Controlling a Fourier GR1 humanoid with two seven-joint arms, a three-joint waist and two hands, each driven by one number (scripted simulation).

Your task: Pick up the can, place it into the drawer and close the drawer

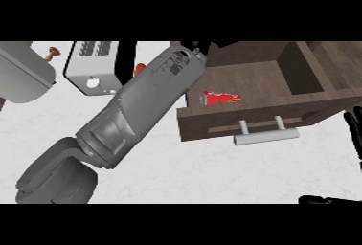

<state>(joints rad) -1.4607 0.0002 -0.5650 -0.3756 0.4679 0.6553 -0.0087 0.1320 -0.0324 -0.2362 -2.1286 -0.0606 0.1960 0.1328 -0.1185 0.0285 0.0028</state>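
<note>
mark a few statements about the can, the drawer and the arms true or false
1. The red can lies inside the open dark brown wooden drawer. True.
2. The drawer is pushed fully shut. False: it stands pulled out, its inside showing.
3. The drawer's front carries a pale grey bar handle. True.
4. The grey left forearm lies flat along the view's lower edge. False: it stretches up toward the drawer's left corner, and its hand is mostly hidden.
5. A white toaster stands on the white counter left of the forearm. True.
6. The black right hand grips the handle. False: it shows at the right edge, apart from the handle.
</note>
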